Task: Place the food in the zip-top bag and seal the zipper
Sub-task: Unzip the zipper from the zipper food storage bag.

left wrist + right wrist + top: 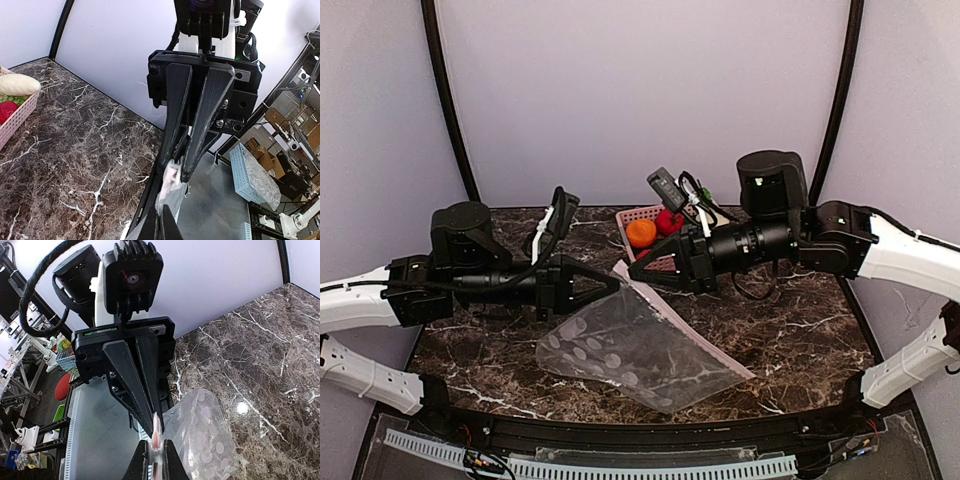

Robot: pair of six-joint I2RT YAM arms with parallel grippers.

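The clear dotted zip-top bag hangs over the marble table, its upper corner lifted between the two grippers. My left gripper is shut on the bag's edge at that corner. My right gripper faces it tip to tip, shut on the zipper's white slider and pinkish strip. The food sits in the pink basket: an orange fruit, a red tomato, a cream-white vegetable and green leaves. No food shows inside the bag.
The pink slotted basket stands at the back of the table, just behind the right gripper. Black frame posts rise at the back left and right. The table's front edge has a black rail.
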